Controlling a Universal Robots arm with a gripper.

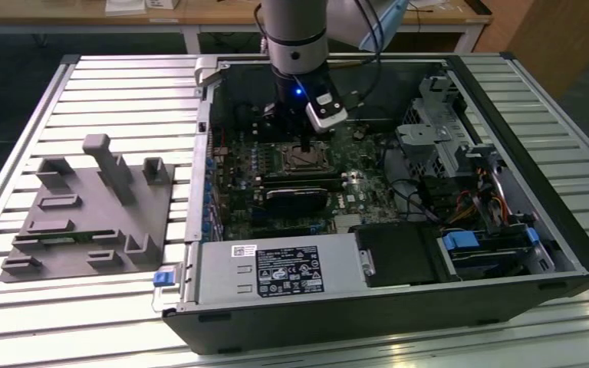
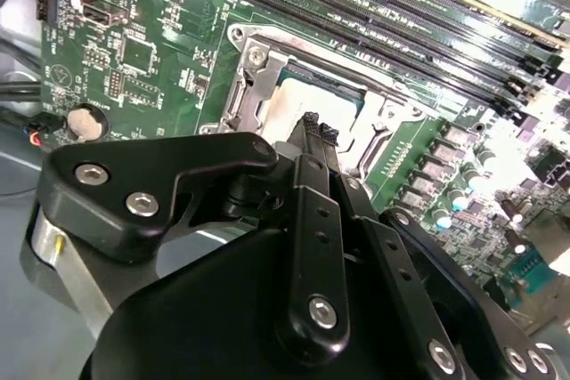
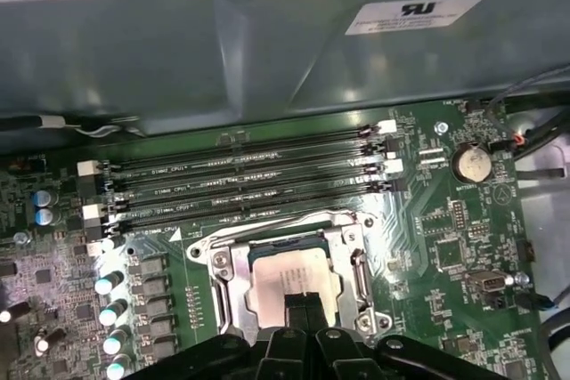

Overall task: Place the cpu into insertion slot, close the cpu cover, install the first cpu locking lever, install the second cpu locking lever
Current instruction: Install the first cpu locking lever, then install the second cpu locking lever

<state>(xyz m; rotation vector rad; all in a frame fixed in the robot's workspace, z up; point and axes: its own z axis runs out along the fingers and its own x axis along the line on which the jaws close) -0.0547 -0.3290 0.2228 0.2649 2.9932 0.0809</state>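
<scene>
I have the arm reaching down into the open computer case [image 1: 540, 253], which lies on its side on the slatted bench [image 1: 120, 84]. The tool [image 1: 305, 146] hangs directly over the insertion slot [image 1: 302, 159], near the middle of the motherboard [image 1: 366, 192]. That puts it on the far side of the black card [image 1: 294, 201] and well to the exterior view's right of the grey fixture block [image 1: 85, 211] sitting on the bench.

In both wrist views the tool's two black fingertips [image 2: 316, 131] are pressed together with no gap between them and nothing held. Closed like this, I judge they serve as a single narrow pusher rather than a grasper, which suits pressing on flat metal parts in a tight space.

The cpu [image 3: 289, 273] already sits inside the insertion slot [image 3: 285, 278], its pale silvery top facing up and level. The closed tips [image 3: 303, 304] come down over its middle, so close that I cannot tell whether they touch it or hover just above.

The cpu cover [image 3: 227, 287] appears to me as the silvery frame lying around the chip, down flat rather than standing up, though the tool hides its near side, so I cannot confirm it is fully seated. I can make out both locking levers fairly clearly. The long memory slots [image 3: 249, 189] run just beyond the socket, which leaves little room on that side and likely explains the steep approach from above.
</scene>
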